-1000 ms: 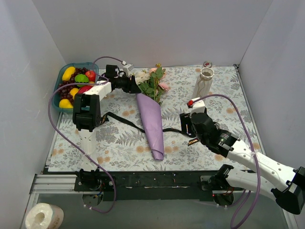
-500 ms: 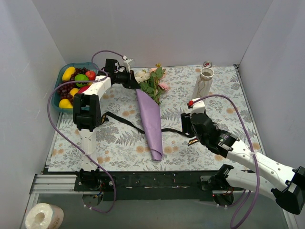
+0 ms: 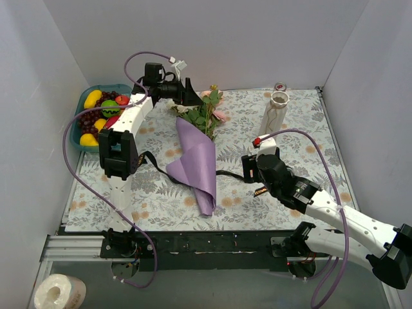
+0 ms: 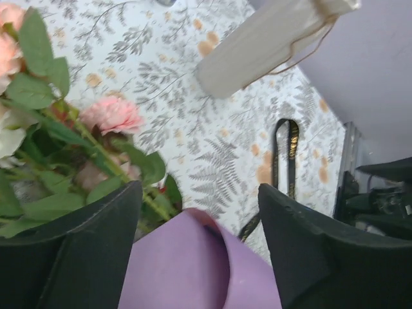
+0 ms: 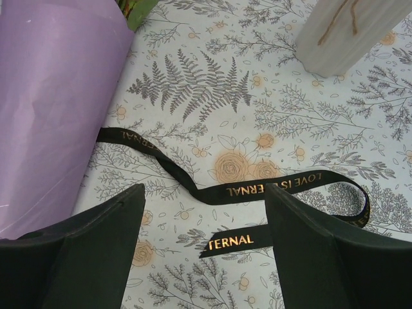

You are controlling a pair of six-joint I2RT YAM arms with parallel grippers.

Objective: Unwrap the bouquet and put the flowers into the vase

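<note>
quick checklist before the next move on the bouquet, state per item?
1. Ribbon untied: ok, black ribbon lies loose on the table.
2. Wrap off: not ok, purple paper only partly open, stems of the flowers run into it.
3. Vase upright, clear of both arms: ok.
4. Left hand open over the flowers: ok.
5. Right hand open, empty, above the ribbon: ok.
</note>
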